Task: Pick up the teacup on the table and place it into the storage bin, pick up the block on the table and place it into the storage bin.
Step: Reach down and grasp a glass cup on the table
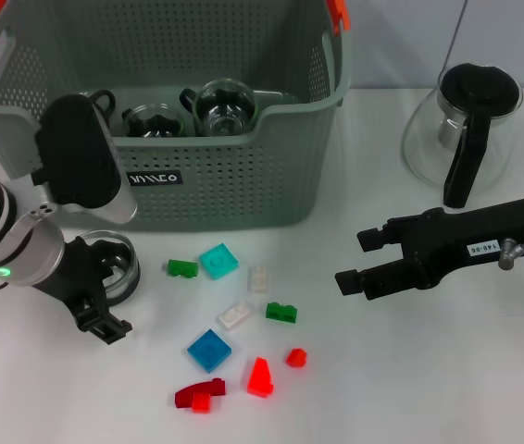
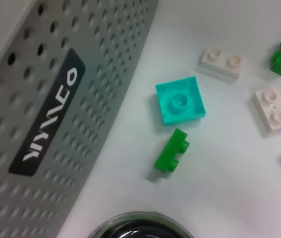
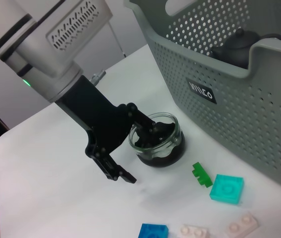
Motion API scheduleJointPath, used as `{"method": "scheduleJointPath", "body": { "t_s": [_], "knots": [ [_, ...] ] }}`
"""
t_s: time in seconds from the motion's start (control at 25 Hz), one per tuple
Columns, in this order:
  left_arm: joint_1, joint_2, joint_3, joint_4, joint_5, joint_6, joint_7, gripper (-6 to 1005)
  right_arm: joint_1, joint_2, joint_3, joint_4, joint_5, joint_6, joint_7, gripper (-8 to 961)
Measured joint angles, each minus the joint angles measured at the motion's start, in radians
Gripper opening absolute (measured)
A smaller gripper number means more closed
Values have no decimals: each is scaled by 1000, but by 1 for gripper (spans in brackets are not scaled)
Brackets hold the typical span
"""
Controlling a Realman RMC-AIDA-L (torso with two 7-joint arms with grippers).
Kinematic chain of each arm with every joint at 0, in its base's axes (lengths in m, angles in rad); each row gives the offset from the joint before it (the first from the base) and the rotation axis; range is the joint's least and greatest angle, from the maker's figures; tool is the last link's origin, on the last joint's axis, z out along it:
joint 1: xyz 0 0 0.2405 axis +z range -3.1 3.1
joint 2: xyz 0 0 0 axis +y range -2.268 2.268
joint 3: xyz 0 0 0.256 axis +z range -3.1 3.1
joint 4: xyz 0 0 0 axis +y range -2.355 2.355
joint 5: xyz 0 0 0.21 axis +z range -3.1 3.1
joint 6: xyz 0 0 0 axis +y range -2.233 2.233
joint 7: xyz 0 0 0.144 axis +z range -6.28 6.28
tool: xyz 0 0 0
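— Where's your left pincer (image 1: pixel 105 301)?
— Spread around the teacup (image 1: pixel 114 264) rim on the bench (image 1: pixel 410 388), bin (image 1: pixel 243 176) just behind it, blocks (image 1: pixel 218 261) beside.
— And your right pincer (image 1: pixel 359 259)?
— Spread, empty, well apart from them.

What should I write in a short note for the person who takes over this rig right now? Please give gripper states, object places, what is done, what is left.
Left gripper: open, straddling the rim of the glass teacup on the table in front of the storage bin; cup not lifted yet.
Right gripper: open, empty, hovering above the table to the right of the blocks.
Bin: already holds glass cups and a dark teapot.
Blocks: all loose on the table, e.g. teal block, green block, blue block.
Left to do: grip the teacup, put it in the bin, then a block.
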Motion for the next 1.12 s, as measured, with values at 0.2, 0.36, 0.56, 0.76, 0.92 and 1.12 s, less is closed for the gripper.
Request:
{"method": "scheduleJointPath", "body": {
  "t_s": [0.2, 0.36, 0.56, 0.76, 0.92, 1.12],
  "knots": [
    [-23, 1, -10, -28, 8, 8, -20, 822, 0, 0, 0, 0, 0, 0, 0, 931],
    [-28, 3, -11, -33, 17, 10, -19, 818, 0, -1, 2, 0, 0, 1, 0, 930],
    [-35, 1, -15, -37, 15, 4, -21, 646, 0, -2, 3, -2, 0, 2, 0, 930],
    [-48, -1, -18, -61, 18, -5, -26, 495, 1, -3, 3, -2, 0, 7, 0, 930],
    [-52, 1, -21, -68, 13, -7, -29, 409, 2, -4, 3, -2, 0, 9, 0, 930],
    [-63, 2, -37, -82, 12, -17, -47, 243, 2, -5, 3, -4, 0, 9, 0, 931]
  ]
}}
